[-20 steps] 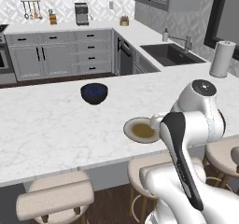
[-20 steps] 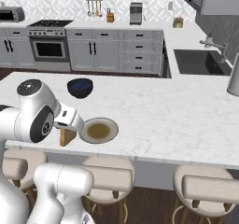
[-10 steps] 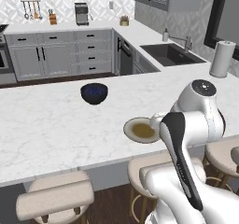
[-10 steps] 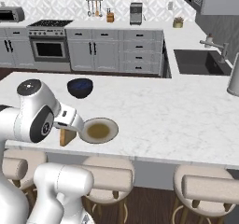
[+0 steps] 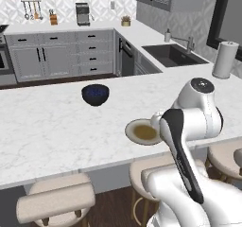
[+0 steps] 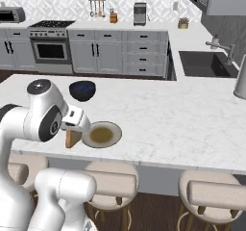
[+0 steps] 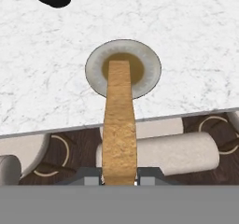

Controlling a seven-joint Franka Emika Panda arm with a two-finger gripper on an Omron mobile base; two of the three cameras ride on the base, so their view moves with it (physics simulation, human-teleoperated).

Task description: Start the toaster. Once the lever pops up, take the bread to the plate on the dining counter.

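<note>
Your gripper is clamped on the bread, holding it by one end at the bottom centre of the hand view, with the slice running up the frame toward the plate. In the right base view the bread hangs at lower left, just beside the plate, near the edge of the counter.

Watch the release point. In the hand view most of the slice lies over the stools and the floor, with only its far end over the plate, so if you let go here I'd expect it to miss, or catch the rim and tip off the counter. A slice this thin, held by one end, could also swing or slip if you move sharply.

The bread is a narrow, golden-brown slice with a grainy face. The dark bowl sits well apart, left of centre in the left base view.
</note>
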